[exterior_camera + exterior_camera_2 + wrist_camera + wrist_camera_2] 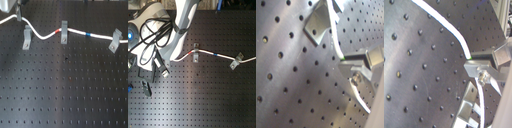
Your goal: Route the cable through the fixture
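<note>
We see the cable [75, 32] lying across the black perforated tabletop [65, 90], along the strip beside the edge at the first exterior view's top. It runs past 3 grey clips. Its red band [61, 31] sits right at the middle clip [64, 31], and its blue band [88, 35] lies between that clip and the broad tilted clip [115, 40] near the first exterior view's right edge.

The fixture [26, 37] stands nearest the first exterior view's left, leaning slightly. The cable passes just beside its forked top, and we cannot tell whether it sits in the fork.

Just beyond the fixture the cable rises in a hump to the gripper [479, 70], close to the tabletop's corner at the first exterior view's upper left. In both wrist views the fingers are pressed together with the white cord between them, so the claw pinches the cable. The cord enters on 1 side and leaves on the other.

In the second exterior view the arm [183, 25] covers the fixture.
</note>
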